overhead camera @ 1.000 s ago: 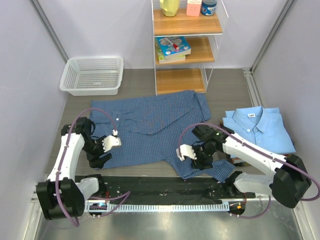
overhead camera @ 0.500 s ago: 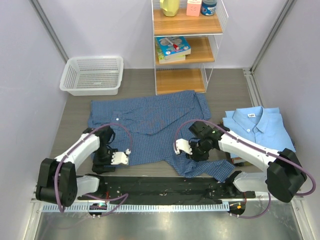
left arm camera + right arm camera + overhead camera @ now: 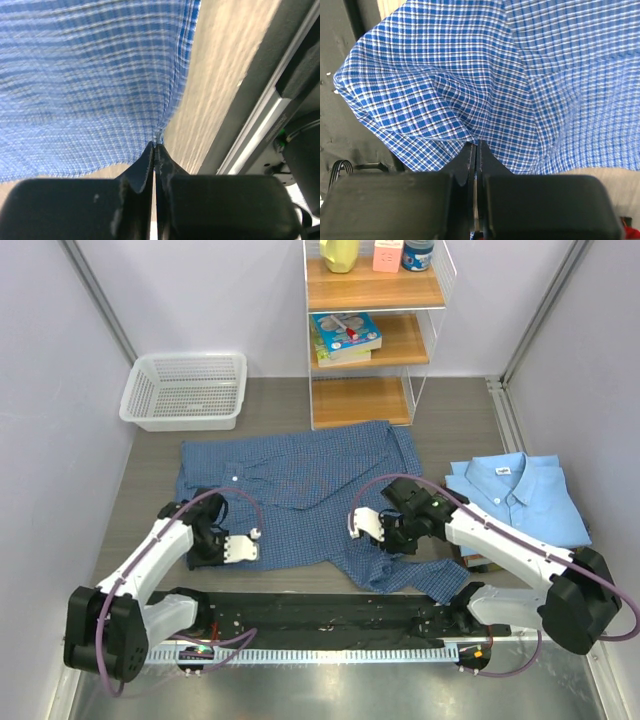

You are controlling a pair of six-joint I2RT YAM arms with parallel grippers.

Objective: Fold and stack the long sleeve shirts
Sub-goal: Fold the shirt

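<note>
The dark blue checked long sleeve shirt lies spread flat in the middle of the table. The light blue long sleeve shirt lies folded at the right, with a white neck label. My left gripper is at the checked shirt's near left edge. In the left wrist view that gripper is shut on the hem corner. My right gripper sits at the shirt's near right part. Seen from the right wrist, it is shut on a puckered fold of the checked cloth.
A white mesh basket stands at the back left. A wooden shelf unit with books and bottles stands at the back centre. A black rail runs along the near edge. Grey walls close in both sides.
Both grippers have gone from open to shut on the checked shirt's near edge. The left one came down to the hem; the right one shifted slightly away from me.
</note>
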